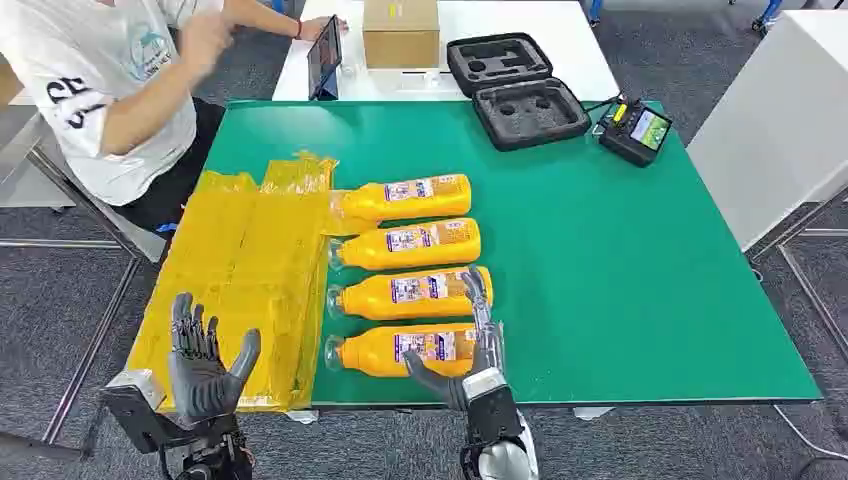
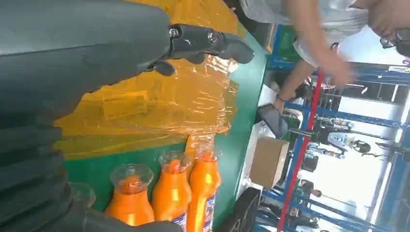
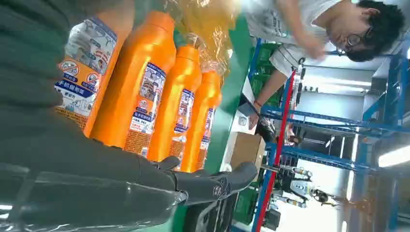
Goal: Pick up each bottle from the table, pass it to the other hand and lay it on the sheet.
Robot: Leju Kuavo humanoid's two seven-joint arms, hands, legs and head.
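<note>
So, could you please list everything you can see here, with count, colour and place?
bottles: four, orange, lying side by side mid-table
sheet: one, yellow, table's left part
table: one, green top
case: one, black, open, far edge
device: one, black with screen, beside the case
box: one, brown, white table behind
tablet: one, dark, beside the box
person: one, white shirt, far left
left hand: open, over the sheet
right hand: open, over the nearest bottle

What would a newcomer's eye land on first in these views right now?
Four orange plastic bottles with blue-and-white labels lying side by side in a row on the green table mat, caps toward the crinkled yellow plastic sheet at the mat's left edge. The right hand reaches over the nearest bottle, while the left hand hovers open above the sheet.
</note>
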